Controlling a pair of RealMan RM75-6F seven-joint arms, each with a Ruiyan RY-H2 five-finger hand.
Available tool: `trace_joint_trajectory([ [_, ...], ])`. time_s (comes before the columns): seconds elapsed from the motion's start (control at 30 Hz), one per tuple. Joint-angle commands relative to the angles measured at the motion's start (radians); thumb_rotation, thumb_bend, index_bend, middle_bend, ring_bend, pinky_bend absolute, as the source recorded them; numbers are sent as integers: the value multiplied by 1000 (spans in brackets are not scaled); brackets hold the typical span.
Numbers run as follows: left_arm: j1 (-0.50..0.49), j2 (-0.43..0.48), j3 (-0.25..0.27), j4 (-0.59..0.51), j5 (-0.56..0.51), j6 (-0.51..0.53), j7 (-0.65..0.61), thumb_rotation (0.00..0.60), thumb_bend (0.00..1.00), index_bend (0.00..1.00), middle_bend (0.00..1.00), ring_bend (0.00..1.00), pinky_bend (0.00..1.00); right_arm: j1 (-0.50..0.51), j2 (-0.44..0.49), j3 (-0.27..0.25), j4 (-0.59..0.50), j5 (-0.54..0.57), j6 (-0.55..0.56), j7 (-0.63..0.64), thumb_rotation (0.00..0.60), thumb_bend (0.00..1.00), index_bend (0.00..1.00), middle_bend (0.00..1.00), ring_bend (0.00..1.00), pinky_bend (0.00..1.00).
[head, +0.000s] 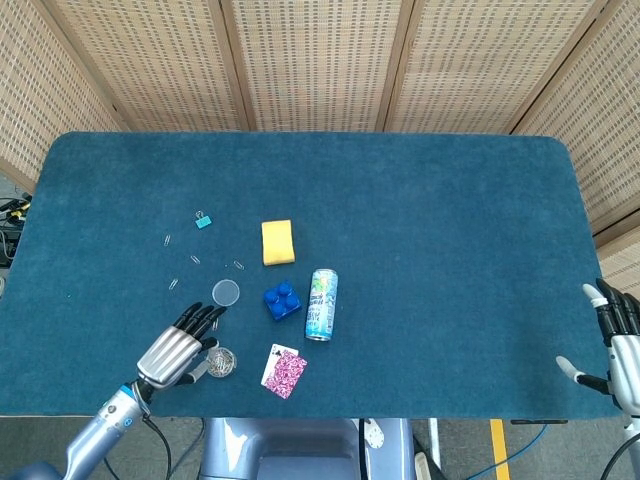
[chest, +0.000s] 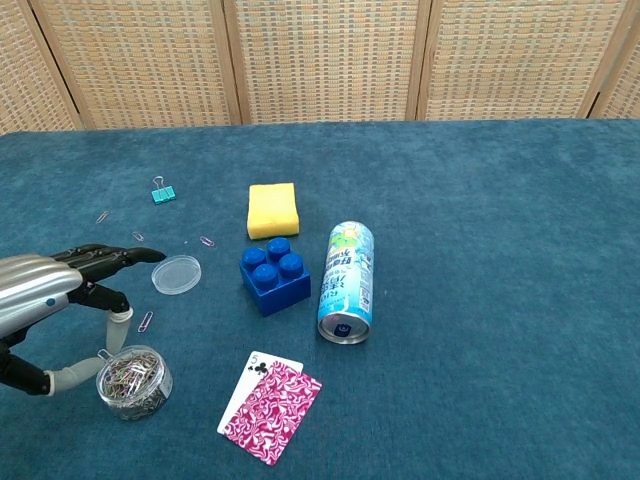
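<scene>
My left hand (head: 182, 343) (chest: 62, 290) hovers open near the table's front left, fingers stretched forward and thumb hanging down beside a small clear jar of paper clips (head: 221, 362) (chest: 133, 382). Its fingertips reach toward a clear round lid (head: 226, 292) (chest: 176, 274). To the right lie a blue toy brick (head: 282, 301) (chest: 274, 275), a drink can on its side (head: 321, 304) (chest: 347, 281), a yellow sponge (head: 277, 242) (chest: 272, 209) and playing cards (head: 283, 370) (chest: 270, 405). My right hand (head: 617, 345) rests open at the table's front right edge, holding nothing.
A teal binder clip (head: 203, 219) (chest: 162, 190) and several loose paper clips (head: 182, 261) (chest: 118, 228) lie at the left on the blue felt table (head: 430, 230). Wicker screens stand behind the table.
</scene>
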Motion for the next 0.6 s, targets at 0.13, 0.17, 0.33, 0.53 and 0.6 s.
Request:
trace_joint_trajectory([
  [0.13,-4,-9,-4,6,-8,-6,-9,600,429,500,0,0,0,0,1,-1,0,-1,-1,2,600,0,10,0,0,0],
  [0.17,-5,-9,-4,6,-9,-5,-11,600,396,431,0,0,0,0,1,-1,0,-1,-1,2,600,0,10,0,0,0],
  [0.33,-5,-10,-3,9,-4,4,-36,600,317,295,0,0,0,0,1,0,1,0,0,2,600,0,10,0,0,0],
  [0.53,-4,8,-12,8,-7,25,-74,600,315,307,0,0,0,1,-1,0,1,0,-1,-3,600,0,10,0,0,0],
  [0.6,-3,18,-24,10,-14,38,-92,600,315,319,0,0,0,1,-1,0,1,-1,0,-3,600,0,10,0,0,0],
])
